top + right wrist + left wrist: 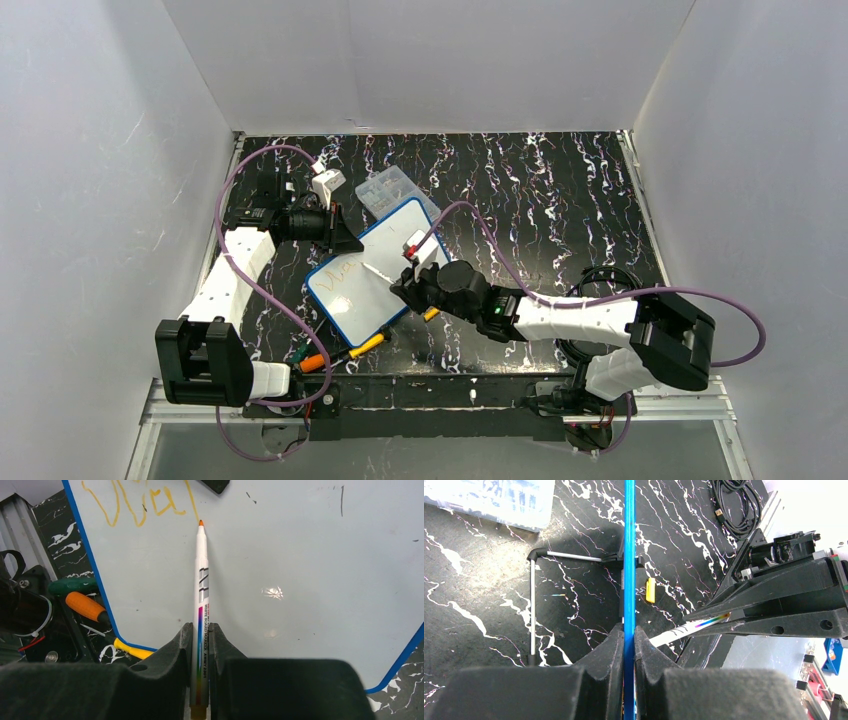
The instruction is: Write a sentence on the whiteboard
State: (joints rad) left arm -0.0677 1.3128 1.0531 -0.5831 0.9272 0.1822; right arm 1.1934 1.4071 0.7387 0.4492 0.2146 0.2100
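Note:
The whiteboard (375, 270) with its thin blue rim lies tilted at the table's middle left. My left gripper (345, 240) is shut on its far-left edge; in the left wrist view the blue rim (629, 555) runs edge-on between the jaws of the left gripper (629, 635). My right gripper (405, 290) is shut on a white marker (201, 585) with an orange tip, the tip close to or touching the board (300, 555) just right of the orange sentence (135, 502). The sentence shows faintly in the top view (340, 272).
A clear compartment box (392, 190) lies behind the board. Orange, green and yellow screwdrivers (335, 355) lie by the board's near corner; they also show in the right wrist view (85, 605). A yellow cap (650, 590) and a coiled black cable (734, 505) lie on the table.

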